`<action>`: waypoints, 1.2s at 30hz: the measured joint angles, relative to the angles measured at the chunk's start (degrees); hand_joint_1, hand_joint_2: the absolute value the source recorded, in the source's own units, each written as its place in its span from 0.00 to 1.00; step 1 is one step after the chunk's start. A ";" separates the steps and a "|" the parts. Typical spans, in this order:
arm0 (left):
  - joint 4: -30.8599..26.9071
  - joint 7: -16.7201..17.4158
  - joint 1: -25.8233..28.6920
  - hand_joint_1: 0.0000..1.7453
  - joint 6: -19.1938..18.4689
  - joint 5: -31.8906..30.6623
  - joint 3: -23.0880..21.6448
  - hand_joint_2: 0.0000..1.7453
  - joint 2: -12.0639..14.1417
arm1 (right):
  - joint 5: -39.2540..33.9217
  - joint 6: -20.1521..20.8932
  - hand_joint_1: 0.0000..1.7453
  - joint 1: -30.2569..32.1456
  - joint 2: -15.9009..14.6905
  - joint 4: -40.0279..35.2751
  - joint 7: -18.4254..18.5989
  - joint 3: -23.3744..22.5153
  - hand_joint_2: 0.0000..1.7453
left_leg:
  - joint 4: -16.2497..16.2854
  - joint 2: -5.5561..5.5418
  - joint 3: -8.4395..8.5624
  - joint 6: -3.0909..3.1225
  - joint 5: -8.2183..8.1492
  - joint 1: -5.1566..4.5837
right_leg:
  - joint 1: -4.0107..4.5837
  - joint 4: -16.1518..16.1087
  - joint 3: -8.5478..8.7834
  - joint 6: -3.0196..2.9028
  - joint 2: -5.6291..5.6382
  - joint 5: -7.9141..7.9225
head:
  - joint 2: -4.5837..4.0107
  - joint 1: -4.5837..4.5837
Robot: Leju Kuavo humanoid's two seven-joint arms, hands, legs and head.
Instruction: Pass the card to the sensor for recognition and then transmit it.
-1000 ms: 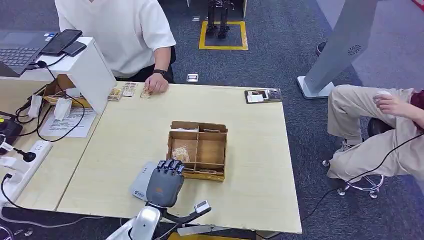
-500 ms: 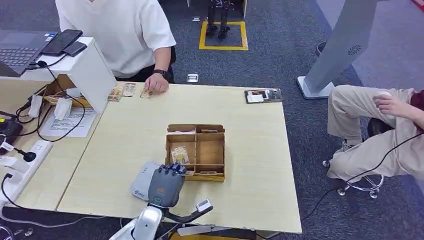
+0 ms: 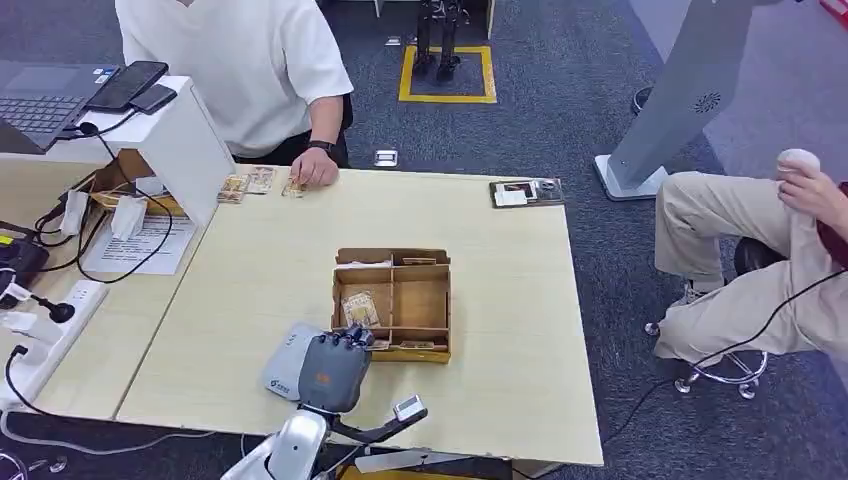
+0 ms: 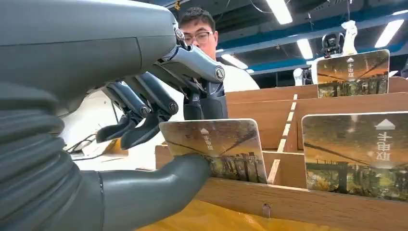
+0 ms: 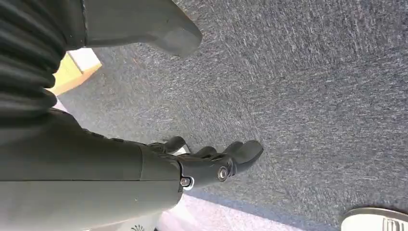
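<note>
reaching into the near-left compartment of the wooden box [image 3: 392, 300] on the tabletop [image 3: 500, 330], our left hand [image 3: 330, 372] pinched a card [image 4: 216, 147] between thumb and fingers [image 4: 139, 108]. our right hand [image 5: 211, 163] hung over carpet, fingers released.

Pale wood table [image 3: 500, 300], dark grey carpet floor [image 3: 560, 110], yellow floor square [image 3: 447, 72], grey stand [image 3: 680, 95]

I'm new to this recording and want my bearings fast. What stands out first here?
The wooden divided box at the table's middle, with the robot's left hand at its near-left corner, thumb and fingers around a card. A grey sensor lies beside it, and a person in white sits at the far edge.
</note>
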 joint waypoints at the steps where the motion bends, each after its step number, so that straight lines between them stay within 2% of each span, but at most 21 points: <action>1: -0.73 -0.60 0.33 1.00 0.00 0.07 0.38 1.00 0.02 | 0.00 0.00 0.00 0.01 0.00 0.00 0.00 0.00 1.00 | 0.00 0.01 0.00 0.00 0.00 0.00 | 0.00 0.00 0.00 -0.01 0.01 0.01 | 0.00 0.00; 3: -3.68 -3.02 1.78 1.00 0.00 1.16 1.43 1.00 0.09 | 0.00 0.00 0.00 0.03 0.00 0.00 0.00 0.00 1.00 | 0.00 0.02 -0.01 -0.03 0.02 0.00 | 0.00 0.00 -0.04 -0.02 0.03 0.02 | 0.00 0.00; 6: -10.90 -8.38 4.37 1.00 0.00 4.62 3.91 1.00 -0.17 | 0.02 0.00 0.00 0.05 -0.02 0.00 0.00 0.00 1.00 | 0.01 0.00 -0.09 -0.03 0.02 0.00 | 0.00 0.00 -0.11 -0.02 0.02 0.01 | 0.02 0.02; 8: -16.03 -14.63 5.91 1.00 0.00 9.64 6.35 1.00 -0.94 | 0.20 0.00 0.00 0.06 -0.02 0.00 0.00 0.00 1.00 | 0.01 0.01 -0.12 -0.03 0.01 0.00 | 0.00 0.00 -0.13 -0.02 0.03 0.01 | 0.00 0.02; 9: -18.64 -20.47 6.90 1.00 0.00 12.86 8.14 1.00 -1.90 | 0.20 0.00 0.00 0.10 -0.02 0.00 0.00 0.00 1.00 | 0.00 0.01 -0.14 -0.03 0.01 0.00 | 0.00 0.00 -0.15 -0.01 0.03 0.01 | 0.00 0.02; 11: -22.02 -28.47 8.67 1.00 0.00 16.75 12.32 1.00 -3.96 | 0.26 0.00 0.00 0.13 -0.02 0.00 0.00 0.00 1.00 | 0.00 0.01 -0.16 0.00 -0.02 -0.01 | -0.01 0.00 -0.19 0.00 0.04 -0.01 | 0.00 0.02; 15: -25.90 -33.27 10.49 1.00 -0.02 19.31 17.33 1.00 -6.47 | 0.33 0.00 0.00 0.17 -0.02 0.00 0.00 0.00 1.00 | 0.00 0.01 -0.18 0.00 -0.01 -0.01 | 0.00 0.00 -0.23 0.00 0.03 -0.01 | 0.00 0.02; 16: -26.26 -36.08 10.91 1.00 -0.02 21.30 18.65 1.00 -7.48 | 0.33 0.00 0.00 0.19 -0.02 0.00 0.00 0.00 1.00 | 0.00 0.01 -0.18 0.00 -0.01 -0.01 | 0.00 0.00 -0.22 0.00 0.02 -0.01 | 0.00 0.00; 19: -26.95 -48.36 12.22 1.00 -0.02 30.63 23.56 1.00 -12.22 | 0.35 0.00 0.00 0.19 -0.11 0.00 0.00 0.00 1.00 | 0.00 0.01 -0.18 0.00 -0.01 -0.01 | 0.00 0.00 -0.22 0.00 0.03 0.00 | 0.02 0.00; 21: -26.98 -52.82 12.61 1.00 -0.04 35.29 25.58 1.00 -12.90 | 0.33 0.00 0.00 0.24 -0.28 0.00 -0.28 -0.13 1.00 | 0.01 0.04 -0.14 0.00 -0.01 -0.01 | 0.00 0.00 -0.21 -0.02 0.08 0.01 | 0.02 0.07; 25: -26.82 -54.14 13.14 1.00 -0.15 40.77 28.26 1.00 -13.33 | 0.17 0.00 0.00 0.41 -0.66 0.00 -0.79 -0.42 1.00 | 0.00 0.03 -0.17 0.00 -0.01 0.00 | 0.01 0.00 -0.24 -0.02 0.04 0.01 | 0.00 0.04; 30: -25.31 -54.10 13.04 1.00 -0.22 51.79 29.01 1.00 -13.49 | 0.18 0.00 0.00 0.55 -1.07 0.00 -1.14 -0.44 1.00 | 0.00 0.04 -0.18 0.00 -0.01 0.00 | 0.01 0.00 -0.26 -0.02 0.06 0.01 | 0.00 0.04; 36: -22.14 -53.07 12.16 1.00 -0.22 52.41 29.49 1.00 -13.44 | 0.35 0.00 0.00 0.57 -1.14 0.00 -1.25 -0.44 1.00 | 0.01 0.05 -0.18 0.00 -0.01 0.00 | 0.00 0.00 -0.27 -0.02 0.07 0.01 | 0.00 0.02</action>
